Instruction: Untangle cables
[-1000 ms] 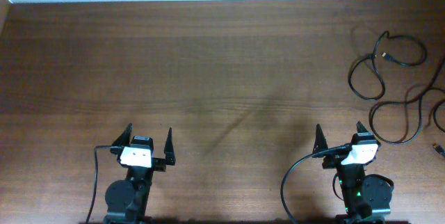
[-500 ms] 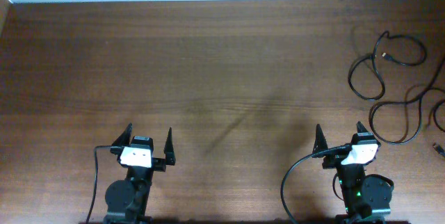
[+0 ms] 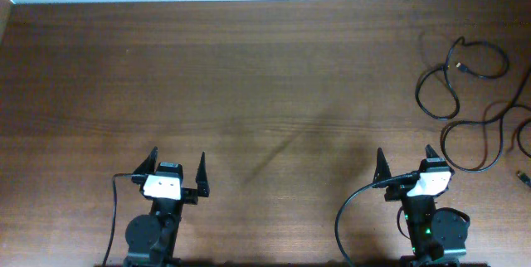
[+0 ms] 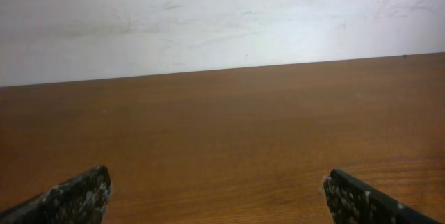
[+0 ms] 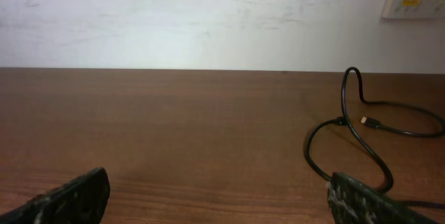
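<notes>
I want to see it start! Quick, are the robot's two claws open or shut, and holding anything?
Left gripper: open, holding nothing.
Right gripper: open, holding nothing.

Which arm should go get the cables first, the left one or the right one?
Right. The cables lie at the right side of the table, closest to the right gripper, and its wrist view shows them. The left gripper is far across the table and its view shows only bare wood.
</notes>
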`<action>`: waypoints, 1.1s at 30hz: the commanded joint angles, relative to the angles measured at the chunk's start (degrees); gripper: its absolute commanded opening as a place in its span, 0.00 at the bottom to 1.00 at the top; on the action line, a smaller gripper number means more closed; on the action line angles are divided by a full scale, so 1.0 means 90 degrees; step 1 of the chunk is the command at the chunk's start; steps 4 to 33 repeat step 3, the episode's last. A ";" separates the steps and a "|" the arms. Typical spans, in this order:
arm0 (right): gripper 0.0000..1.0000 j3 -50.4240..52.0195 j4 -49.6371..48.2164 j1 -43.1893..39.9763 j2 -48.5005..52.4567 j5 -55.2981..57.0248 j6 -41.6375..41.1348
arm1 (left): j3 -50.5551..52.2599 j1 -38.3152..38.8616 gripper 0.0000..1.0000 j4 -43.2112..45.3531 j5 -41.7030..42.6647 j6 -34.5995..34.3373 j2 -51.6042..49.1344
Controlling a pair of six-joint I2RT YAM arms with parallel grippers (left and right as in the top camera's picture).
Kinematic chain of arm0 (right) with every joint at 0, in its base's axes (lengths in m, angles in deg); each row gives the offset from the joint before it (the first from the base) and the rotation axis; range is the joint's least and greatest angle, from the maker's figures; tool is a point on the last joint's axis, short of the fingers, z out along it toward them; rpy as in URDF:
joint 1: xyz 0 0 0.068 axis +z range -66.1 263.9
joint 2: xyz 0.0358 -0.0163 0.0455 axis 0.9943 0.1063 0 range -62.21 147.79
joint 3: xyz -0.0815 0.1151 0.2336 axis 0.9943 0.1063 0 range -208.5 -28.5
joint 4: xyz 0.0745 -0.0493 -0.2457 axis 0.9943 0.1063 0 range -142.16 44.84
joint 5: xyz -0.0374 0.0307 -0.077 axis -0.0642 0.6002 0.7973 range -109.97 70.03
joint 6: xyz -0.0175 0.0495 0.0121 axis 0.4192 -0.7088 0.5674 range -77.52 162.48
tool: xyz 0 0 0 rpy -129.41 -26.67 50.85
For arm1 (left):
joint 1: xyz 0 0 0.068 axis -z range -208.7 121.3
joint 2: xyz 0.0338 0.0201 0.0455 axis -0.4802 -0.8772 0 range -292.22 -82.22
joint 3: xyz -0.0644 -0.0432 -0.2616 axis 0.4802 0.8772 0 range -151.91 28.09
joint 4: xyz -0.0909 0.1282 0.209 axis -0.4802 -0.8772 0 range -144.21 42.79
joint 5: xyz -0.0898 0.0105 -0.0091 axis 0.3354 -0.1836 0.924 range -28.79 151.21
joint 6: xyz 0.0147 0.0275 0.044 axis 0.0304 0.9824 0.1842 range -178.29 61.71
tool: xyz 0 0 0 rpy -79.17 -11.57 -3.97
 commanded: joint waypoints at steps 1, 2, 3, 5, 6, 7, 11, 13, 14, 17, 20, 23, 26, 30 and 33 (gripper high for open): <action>0.99 0.0034 0.0032 0.0051 0.0022 0.0029 -0.0005 | 0.0032 -0.0034 0.99 -0.0027 -0.0022 0.0097 0.0036; 0.99 0.0034 0.0032 0.0051 0.0022 0.0032 -0.0002 | 0.0032 -0.0032 0.99 -0.0027 -0.0022 0.0100 0.0036; 0.99 0.0034 0.0032 0.0051 0.0022 0.0029 -0.0005 | 0.0032 -0.0034 0.99 -0.0027 -0.0022 0.0100 0.0036; 0.99 0.0034 0.0032 0.0051 0.0022 0.0029 -0.0005 | 0.0032 -0.0034 0.99 -0.0027 -0.0022 0.0100 0.0036; 0.99 0.0034 0.0032 0.0051 0.0022 0.0029 -0.0005 | 0.0032 -0.0034 0.99 -0.0027 -0.0022 0.0100 0.0036; 0.99 0.0034 0.0032 0.0051 0.0022 0.0029 -0.0005 | 0.0032 -0.0034 0.99 -0.0027 -0.0022 0.0100 0.0036; 0.99 0.0034 0.0032 0.0051 0.0022 0.0029 -0.0005 | 0.0032 -0.0034 0.99 -0.0027 -0.0022 0.0100 0.0036; 0.99 0.0034 0.0032 0.0051 0.0022 0.0029 -0.0005 | 0.0032 -0.0034 0.99 -0.0027 -0.0022 0.0100 0.0036; 0.99 0.0034 0.0032 0.0051 0.0022 0.0029 -0.0005 | 0.0032 -0.0034 0.99 -0.0027 -0.0022 0.0100 0.0036; 0.99 0.0034 0.0032 0.0051 0.0022 0.0029 -0.0005 | 0.0032 -0.0034 0.99 -0.0027 -0.0022 0.0100 0.0036; 0.99 0.0034 0.0032 0.0051 0.0022 0.0029 -0.0005 | 0.0032 -0.0034 0.99 -0.0027 -0.0022 0.0100 0.0036; 0.99 0.0034 0.0032 0.0051 0.0022 0.0029 -0.0005 | 0.0032 -0.0034 0.99 -0.0027 -0.0022 0.0100 0.0036; 0.99 0.0034 0.0032 0.0051 0.0022 0.0029 -0.0005 | 0.0032 -0.0034 0.99 -0.0027 -0.0022 0.0100 0.0036; 0.99 0.0034 0.0032 0.0051 0.0022 0.0029 -0.0005 | 0.0032 -0.0034 0.99 -0.0027 -0.0022 0.0100 0.0036; 0.99 0.0034 0.0032 0.0051 0.0022 0.0029 -0.0005 | 0.0032 -0.0034 0.99 -0.0027 -0.0022 0.0100 0.0036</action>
